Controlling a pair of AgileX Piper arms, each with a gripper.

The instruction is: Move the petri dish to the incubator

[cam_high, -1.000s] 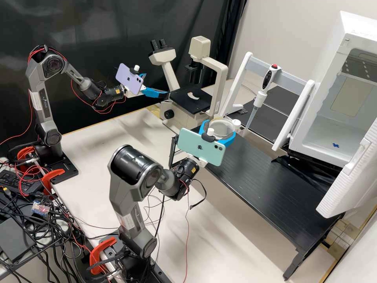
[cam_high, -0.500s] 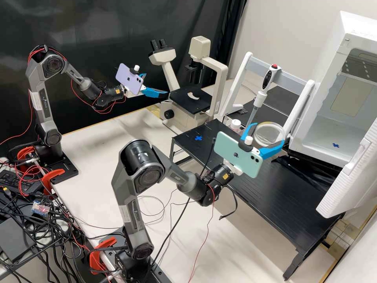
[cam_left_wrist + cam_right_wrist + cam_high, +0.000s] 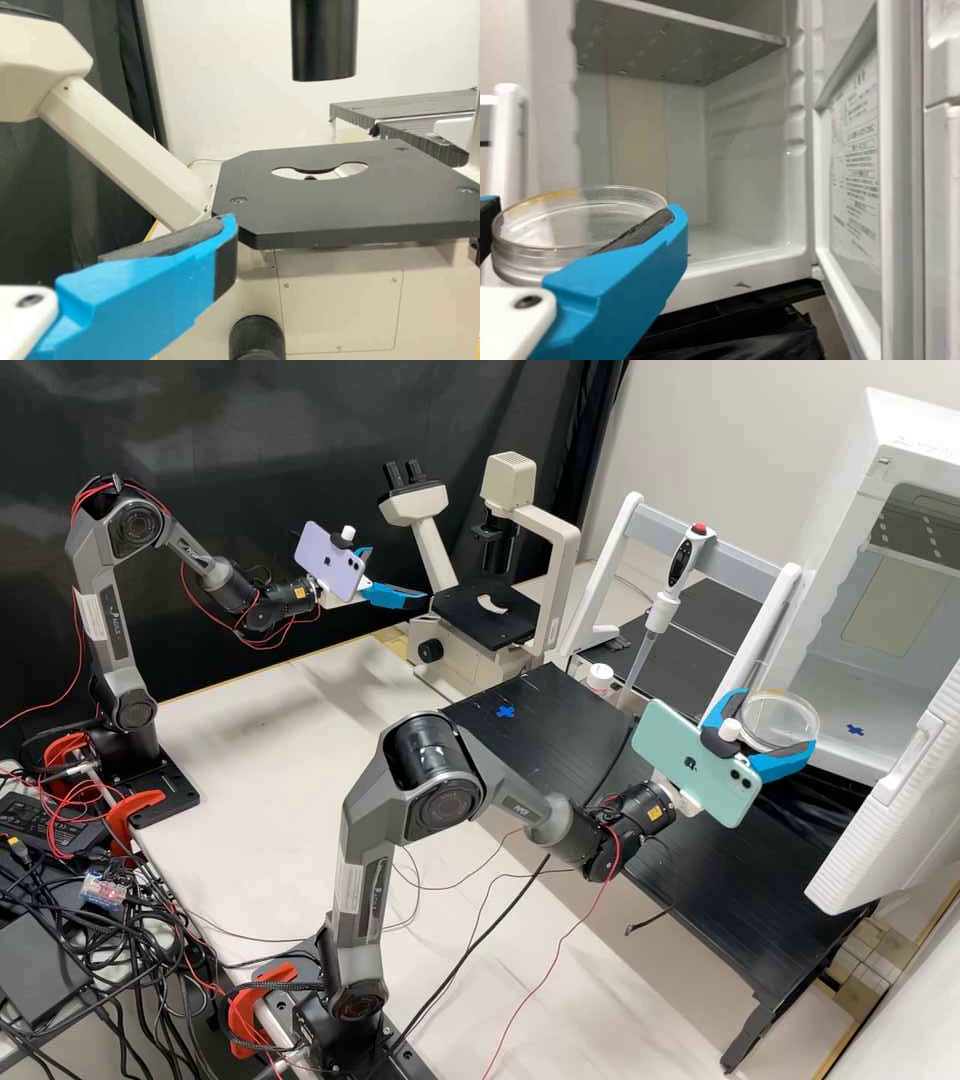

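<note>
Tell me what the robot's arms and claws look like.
The left arm and right arm are dark grey with black joints, pale labels and red cables. The left claw and right claw are white with curved, bright blue fingers and dark pads. A lilac phone sits on the left, a mint green phone on the right.

Black curtain [image 3: 230, 420] behind left fingers [image 3: 395, 596] | pale wall [image 3: 730, 440] behind and above right fingers [image 3: 785, 762] | pale tabletop [image 3: 260, 760], softly shadowed, below left fingers | long black table [image 3: 740, 910] below right fingers, patterned floor [image 3: 853, 992] lower still
</note>
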